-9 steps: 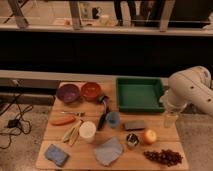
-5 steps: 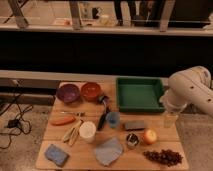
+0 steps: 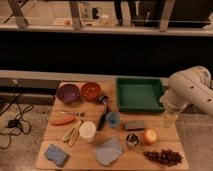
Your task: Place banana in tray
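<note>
Banana [image 3: 72, 132] is lying flat on the bench [image 3: 120, 161], lower left of centre, just left of the white cup [image 3: 87, 131] and below the carrot [image 3: 62, 120]. Nothing is touching it. Green tray [image 3: 139, 95] sits at the bench's upper right corner, well apart from the banana. Gripper [image 3: 170, 119] hangs under the white arm [image 3: 192, 89] at the right of the frame, over the bench's right edge, just beside the tray's lower right corner. Jaws are wide and point down with nothing in them. Also on the bench: purple bowl [image 3: 68, 93] and red bowl [image 3: 91, 91] side by side upper left, blue cup [image 3: 113, 119] mid-bench, grey block [image 3: 134, 125] right of it, apple [image 3: 149, 136] and grapes [image 3: 162, 156] lower right, cloth [image 3: 108, 151] bottom centre, blue sponge [image 3: 56, 154] bottom left.
</note>
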`<state>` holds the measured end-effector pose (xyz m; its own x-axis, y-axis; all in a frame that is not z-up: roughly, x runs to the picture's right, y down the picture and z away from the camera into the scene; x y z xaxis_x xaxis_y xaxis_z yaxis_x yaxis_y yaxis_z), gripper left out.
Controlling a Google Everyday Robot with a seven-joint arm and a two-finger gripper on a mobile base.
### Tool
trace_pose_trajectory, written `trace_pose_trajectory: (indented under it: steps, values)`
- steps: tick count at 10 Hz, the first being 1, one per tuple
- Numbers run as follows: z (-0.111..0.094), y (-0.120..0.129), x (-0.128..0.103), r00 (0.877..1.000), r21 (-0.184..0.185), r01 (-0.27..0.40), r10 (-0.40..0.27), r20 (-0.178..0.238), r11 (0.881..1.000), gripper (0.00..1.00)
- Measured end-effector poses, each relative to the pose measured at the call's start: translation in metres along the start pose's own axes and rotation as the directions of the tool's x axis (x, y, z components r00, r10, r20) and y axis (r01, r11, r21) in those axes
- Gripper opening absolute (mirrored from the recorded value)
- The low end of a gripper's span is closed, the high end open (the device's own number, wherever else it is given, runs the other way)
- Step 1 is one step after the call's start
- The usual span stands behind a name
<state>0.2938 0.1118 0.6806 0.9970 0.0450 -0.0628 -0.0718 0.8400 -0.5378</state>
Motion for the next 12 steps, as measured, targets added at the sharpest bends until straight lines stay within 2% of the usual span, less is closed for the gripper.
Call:
trace_pose_trajectory:
  steps: [10, 12]
  values:
    - [0.003, 0.001, -0.002, 1.000, -0.006, 0.000, 0.000, 0.005, 1.000, 0.80]
    - [0.009, 0.009, -0.021, 1.000, -0.028, 0.022, -0.021, 0.021, 0.999, 0.80]
